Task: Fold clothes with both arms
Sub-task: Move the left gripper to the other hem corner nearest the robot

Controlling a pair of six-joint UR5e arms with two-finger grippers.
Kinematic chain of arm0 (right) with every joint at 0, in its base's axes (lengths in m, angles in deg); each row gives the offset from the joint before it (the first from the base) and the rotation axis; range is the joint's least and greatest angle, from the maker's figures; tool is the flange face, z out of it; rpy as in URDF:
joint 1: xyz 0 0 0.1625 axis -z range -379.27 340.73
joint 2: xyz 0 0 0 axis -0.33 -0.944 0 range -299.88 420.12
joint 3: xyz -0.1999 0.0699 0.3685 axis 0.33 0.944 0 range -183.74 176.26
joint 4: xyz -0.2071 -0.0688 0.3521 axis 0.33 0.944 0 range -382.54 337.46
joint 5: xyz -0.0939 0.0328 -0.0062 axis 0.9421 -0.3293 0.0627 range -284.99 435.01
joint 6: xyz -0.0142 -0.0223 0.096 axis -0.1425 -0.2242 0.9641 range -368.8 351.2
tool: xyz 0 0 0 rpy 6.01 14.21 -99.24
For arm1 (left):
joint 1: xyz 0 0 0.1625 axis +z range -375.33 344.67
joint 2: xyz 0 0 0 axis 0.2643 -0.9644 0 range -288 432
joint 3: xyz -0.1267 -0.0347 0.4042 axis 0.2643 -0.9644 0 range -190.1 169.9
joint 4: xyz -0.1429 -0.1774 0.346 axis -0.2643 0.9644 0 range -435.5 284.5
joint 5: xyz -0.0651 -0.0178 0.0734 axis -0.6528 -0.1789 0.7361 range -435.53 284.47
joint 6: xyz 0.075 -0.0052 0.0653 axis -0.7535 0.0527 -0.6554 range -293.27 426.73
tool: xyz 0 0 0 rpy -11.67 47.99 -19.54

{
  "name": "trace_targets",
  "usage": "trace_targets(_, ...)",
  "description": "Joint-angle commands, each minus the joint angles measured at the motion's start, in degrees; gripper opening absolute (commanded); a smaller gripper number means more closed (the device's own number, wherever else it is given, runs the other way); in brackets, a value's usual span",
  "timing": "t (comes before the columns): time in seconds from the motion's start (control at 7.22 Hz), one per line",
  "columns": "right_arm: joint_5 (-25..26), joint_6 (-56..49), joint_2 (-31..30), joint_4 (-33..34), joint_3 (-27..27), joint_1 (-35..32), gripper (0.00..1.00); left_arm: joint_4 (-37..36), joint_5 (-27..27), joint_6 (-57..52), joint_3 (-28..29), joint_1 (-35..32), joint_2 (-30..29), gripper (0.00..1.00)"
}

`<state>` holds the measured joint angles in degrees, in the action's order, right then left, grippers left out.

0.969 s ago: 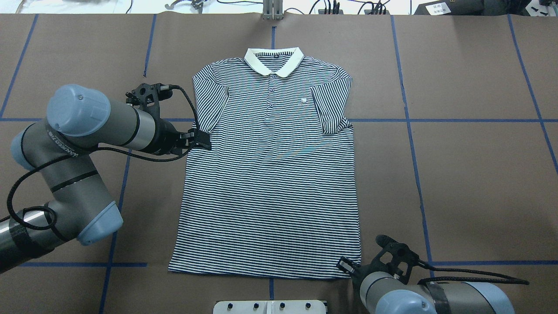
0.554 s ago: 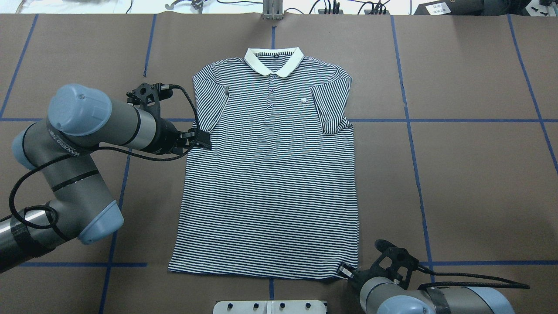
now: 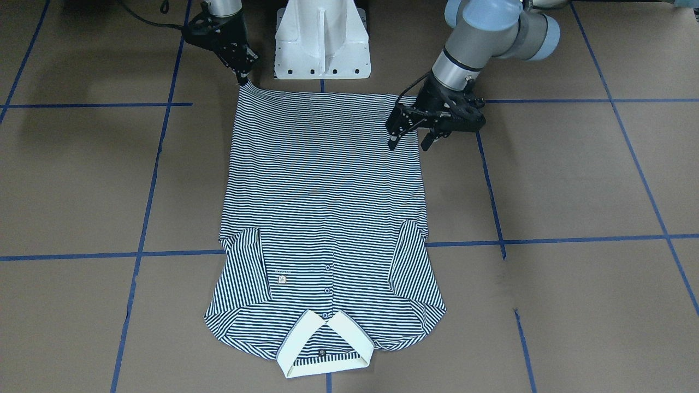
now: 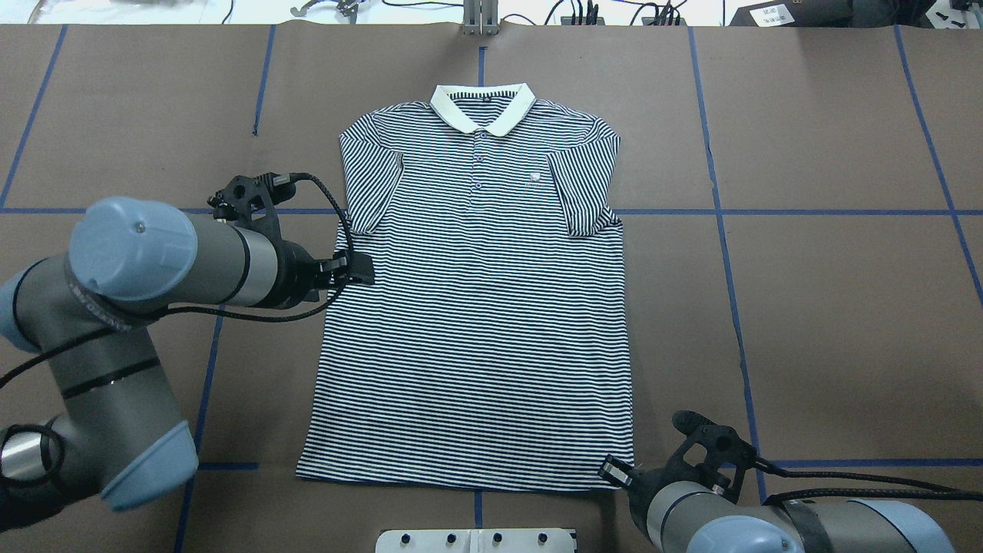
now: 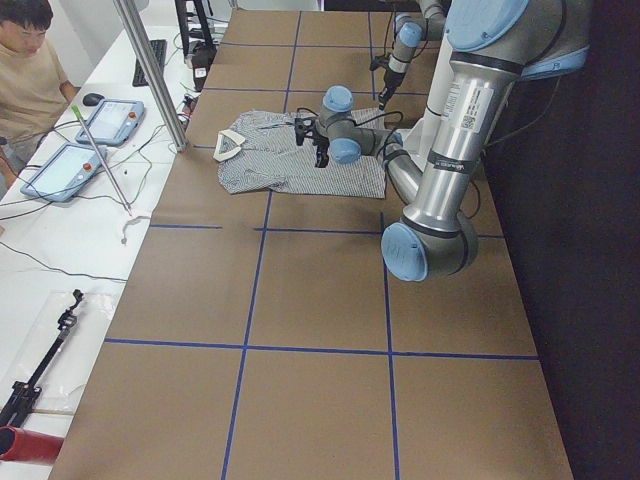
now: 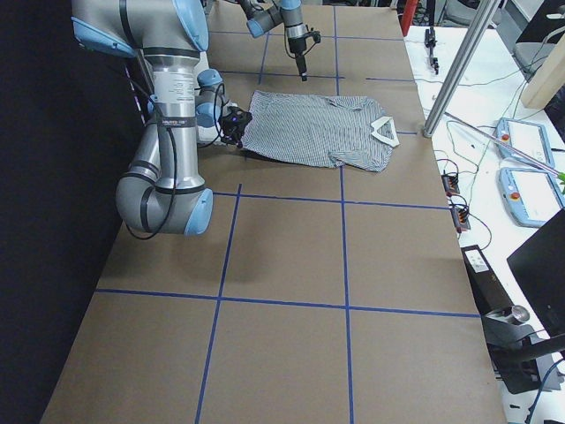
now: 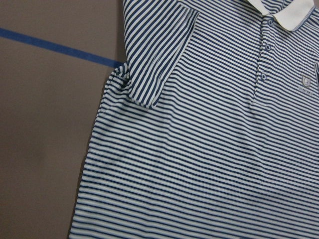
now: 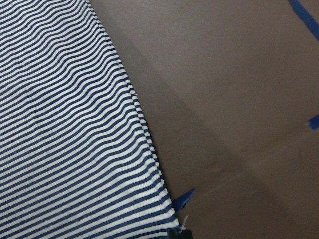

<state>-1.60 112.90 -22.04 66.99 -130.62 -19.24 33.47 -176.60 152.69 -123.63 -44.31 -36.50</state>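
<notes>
Nearest the robot, the right pincer (image 3: 241, 71) is closed on the hem corner of the shirt (image 4: 476, 322), which is drawn to a point at its tips. The shirt lies flat, front up, on the table (image 4: 806, 307), running lengthwise away from that pincer. Farther along, the left pincer (image 3: 408, 143) hangs open astride the side edge. Beyond it, the collar (image 4: 482, 107) points away.

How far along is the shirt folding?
Done: both sleeves lie folded in on the polo shirt. In hand: right gripper pinches a hem corner; left gripper hangs open at the side edge. Left: the body folds; it lies flat.
</notes>
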Motion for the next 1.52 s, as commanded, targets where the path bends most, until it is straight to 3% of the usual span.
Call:
trace_targets(0.0, -0.12, -0.67, -0.11, 0.21, -0.13, -0.38, 0.0, -7.01, 8.76, 8.38, -4.24, 11.79, 3.19, 0.87)
trace_targets(0.28, -0.03, -0.67, -0.02, 0.3, -0.13, -0.38, 0.0, -7.1, 12.03, 12.56, -3.63, 19.11, 5.93, 0.86)
trace_targets(0.97, 0.05, -0.67, -0.02, 0.21, 0.05, -0.29, 0.0, -7.1, 11.43, 12.57, -4.25, 19.58, 10.5, 0.79)
trace_targets(1.38, 0.06, -0.67, 0.07, 0.21, -0.04, -0.2, 0.0, -7.19, 11.43, 12.57, -3.98, 20.63, 11.21, 0.62)
